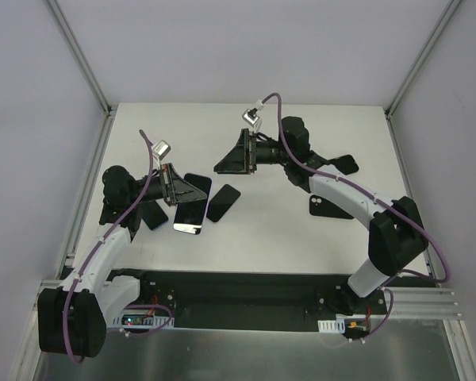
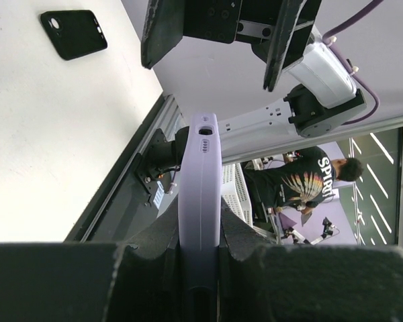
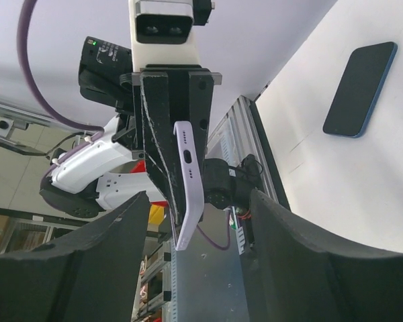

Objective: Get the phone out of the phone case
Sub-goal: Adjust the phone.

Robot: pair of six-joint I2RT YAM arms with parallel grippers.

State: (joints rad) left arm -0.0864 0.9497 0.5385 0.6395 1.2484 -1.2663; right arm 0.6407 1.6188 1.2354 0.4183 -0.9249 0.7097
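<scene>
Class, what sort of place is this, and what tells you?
Probably a robotics lab cell: a white table walled by pale panels, the left arm and right arm bolted at its edge, and a person in the room beyond.

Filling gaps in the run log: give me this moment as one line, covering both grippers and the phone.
left gripper: shut on lavender phone, held in the air | right gripper: open, facing the phone, not touching

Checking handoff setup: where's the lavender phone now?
The lavender phone is clamped in the left gripper, left of centre in the top view, beside a dark phone lying on the table; the open right gripper faces it.
</scene>
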